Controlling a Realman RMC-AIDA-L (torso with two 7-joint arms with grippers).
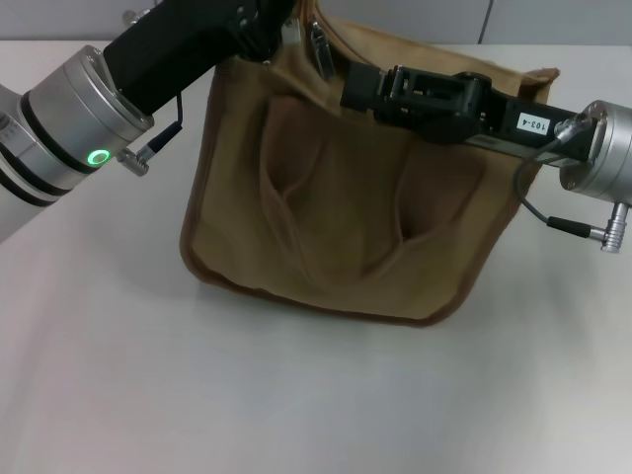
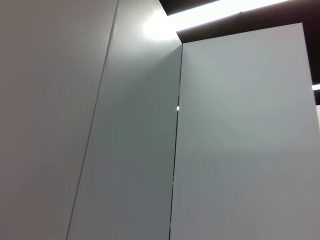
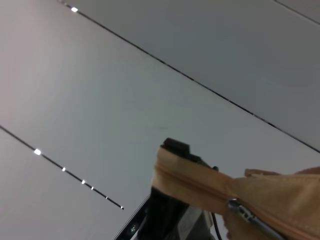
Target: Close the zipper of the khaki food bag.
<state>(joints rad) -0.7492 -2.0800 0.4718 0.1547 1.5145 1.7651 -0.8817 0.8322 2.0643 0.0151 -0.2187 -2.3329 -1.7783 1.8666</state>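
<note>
Khaki food bag (image 1: 346,237) standing on the white desk (image 1: 296,395), front face toward the head camera, its one fabric handle hanging down that face. Along the top flap, the zipper (image 3: 200,181) seen in the right wrist view as a tan line with its silver pull tab (image 3: 245,214) partway along; toward the bag's end a stretch looks closed. In the head view, a grey tab at the top edge, between the two arms. Probably mid-task: some length closed, but how much remains cannot be told.

Left hand (image 1: 259,39) at the bag's upper left corner, likely steadying it; gripper clamped on it. Right hand (image 1: 348,87) reaching across the top edge beside the tab; open or clamped, cannot tell.
</note>
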